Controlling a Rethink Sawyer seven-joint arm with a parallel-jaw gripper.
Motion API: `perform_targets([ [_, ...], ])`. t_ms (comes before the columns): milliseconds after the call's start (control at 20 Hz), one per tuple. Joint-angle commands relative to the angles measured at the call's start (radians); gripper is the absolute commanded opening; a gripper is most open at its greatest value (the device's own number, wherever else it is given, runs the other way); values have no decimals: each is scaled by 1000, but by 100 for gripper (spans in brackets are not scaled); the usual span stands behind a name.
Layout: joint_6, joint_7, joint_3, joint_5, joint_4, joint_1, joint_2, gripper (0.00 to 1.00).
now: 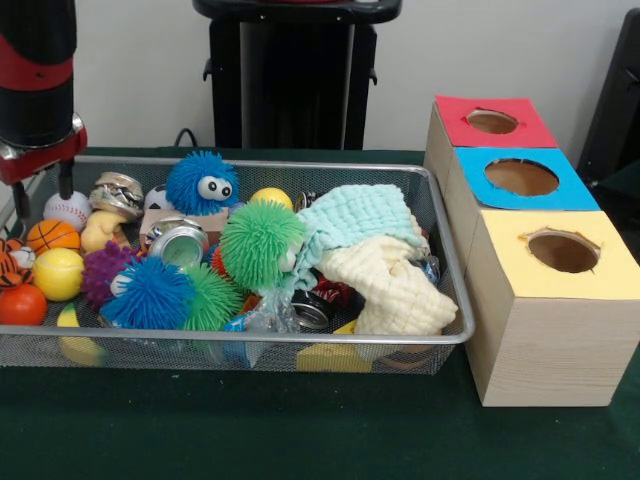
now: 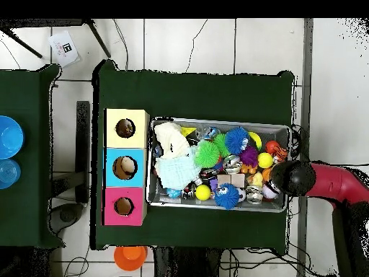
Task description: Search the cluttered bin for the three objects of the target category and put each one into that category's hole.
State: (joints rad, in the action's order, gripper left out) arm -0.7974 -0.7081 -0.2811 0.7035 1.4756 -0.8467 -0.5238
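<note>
A: Where's the wide, shallow silver wire-mesh bin (image 1: 452, 338) sitting right now?

B: Centre-left of the front view, on the dark green table (image 1: 300, 440), its long axis running left to right across the frame. Overhead, the bin (image 2: 285, 130) also lies lengthwise left to right, in the middle of the picture.

A: And the round hole in the blue card (image 1: 521, 177)?

B: Right of frame, on the middle of three pale wooden boxes set just beside the bin's right end, opening straight up (red-topped hole (image 1: 492, 121) behind it, yellow-topped hole (image 1: 563, 251) in front). Overhead, the blue-topped hole (image 2: 125, 167) is left of the bin.

A: The gripper?

B: The red and black arm's gripper (image 1: 40, 188) is at the upper left of the front view, over the bin's left end, above a white baseball (image 1: 66, 209). Two dark fingers (image 1: 66, 180) point down, spread apart, holding nothing.

A: Contents?

B: A blue fuzzy ball with googly eyes (image 1: 202, 181), a green fuzzy ball (image 1: 260, 241), a pale teal cloth (image 1: 355, 217) and a cream cloth (image 1: 390, 285).
</note>
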Motion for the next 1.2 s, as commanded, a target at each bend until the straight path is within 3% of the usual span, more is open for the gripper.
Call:
perform_targets([
  [50, -97, 15, 27, 46, -31, 27, 61, 100],
  [450, -115, 32, 39, 31, -6, 23, 70, 100],
  [700, -144, 18, 88, 63, -47, 56, 90, 100],
  [1200, -145, 40, 101, 54, -80, 60, 149, 100],
])
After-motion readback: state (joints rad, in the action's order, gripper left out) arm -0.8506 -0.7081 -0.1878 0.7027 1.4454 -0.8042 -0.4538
